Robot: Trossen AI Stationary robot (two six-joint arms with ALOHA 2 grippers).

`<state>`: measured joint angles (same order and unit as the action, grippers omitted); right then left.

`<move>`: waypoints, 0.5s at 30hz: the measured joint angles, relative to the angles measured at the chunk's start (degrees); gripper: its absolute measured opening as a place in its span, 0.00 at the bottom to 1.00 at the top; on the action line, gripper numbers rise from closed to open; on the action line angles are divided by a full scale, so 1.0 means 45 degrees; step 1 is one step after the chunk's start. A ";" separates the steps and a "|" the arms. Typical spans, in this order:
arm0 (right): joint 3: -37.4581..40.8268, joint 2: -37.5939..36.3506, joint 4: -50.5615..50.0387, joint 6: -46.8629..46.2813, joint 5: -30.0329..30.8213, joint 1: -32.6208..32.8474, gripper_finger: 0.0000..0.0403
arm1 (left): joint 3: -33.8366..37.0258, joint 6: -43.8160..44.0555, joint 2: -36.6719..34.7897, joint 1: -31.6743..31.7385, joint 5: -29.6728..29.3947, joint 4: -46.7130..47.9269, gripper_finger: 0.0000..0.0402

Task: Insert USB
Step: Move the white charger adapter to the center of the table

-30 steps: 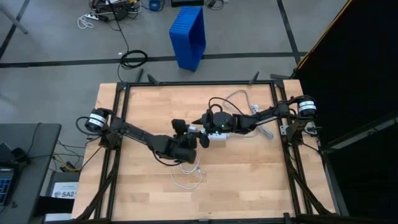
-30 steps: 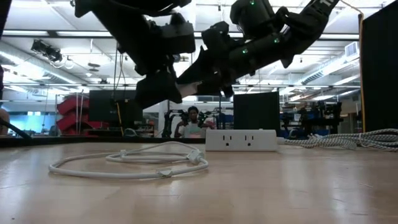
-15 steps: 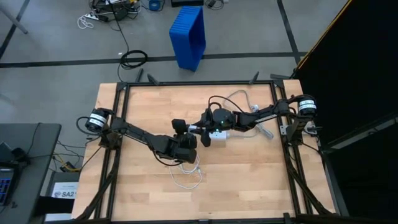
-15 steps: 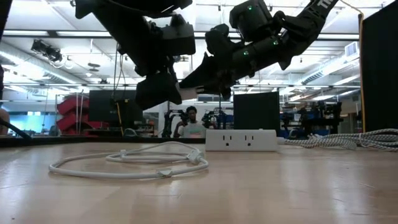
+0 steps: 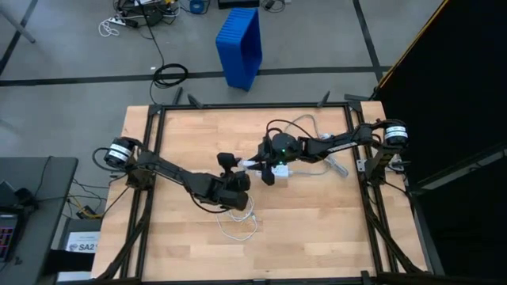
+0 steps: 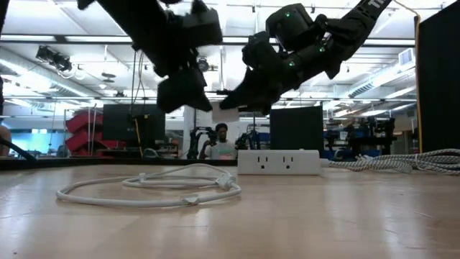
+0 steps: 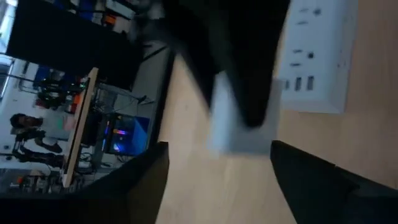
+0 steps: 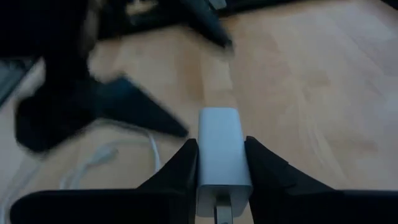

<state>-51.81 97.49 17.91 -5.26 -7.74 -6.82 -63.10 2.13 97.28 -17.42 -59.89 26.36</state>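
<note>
Right jaws clamp white adapter [image 8: 217, 146] lengthwise; USB [image 6: 144, 189] looped flat.

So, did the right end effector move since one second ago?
Yes. The right end effector, holding a white block, moved slightly rightward toward the power strip.

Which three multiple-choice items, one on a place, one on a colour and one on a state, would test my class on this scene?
1. Where is the white cable?
A. In loose loops on the table
B. Inside the bin
C. Draped over an arm

2. What colour is the bin on the floor?
A. Red
B. Green
C. Blue

3. What is the right hand's state?
A. Open, empty
B. Shut on a white block
C. Flat on the table

Answers:
1 A: the low view shows the white cable looped on the table.
2 C: the bin is blue.
3 B: the right hand clamps the white block.
</note>
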 joint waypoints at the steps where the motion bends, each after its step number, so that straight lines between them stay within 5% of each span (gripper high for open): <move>1: 0.0000 -0.0212 -0.0370 0.0131 0.0004 0.0030 0.16 | 0.0200 0.0167 -0.0291 -0.0010 -0.0016 0.0032 0.64; 7: 0.0662 -0.1565 -0.0794 0.0834 0.0016 0.0483 0.16 | 0.2370 0.0614 -0.2842 -0.0083 0.0466 -0.1737 0.50; 11: 0.2293 -0.3058 0.0714 0.1274 0.0466 0.0747 0.16 | 0.4729 -0.0296 -0.4359 -0.0037 0.2826 -0.5802 0.42; 15: 0.4672 -0.4088 0.4611 0.1460 0.0350 0.1242 0.16 | 0.6970 -0.1053 -0.5013 0.0152 0.4950 -1.0528 0.37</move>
<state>-30.79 79.09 38.65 1.31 -6.17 -1.24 -31.74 -2.61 74.72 -16.73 -37.61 -21.01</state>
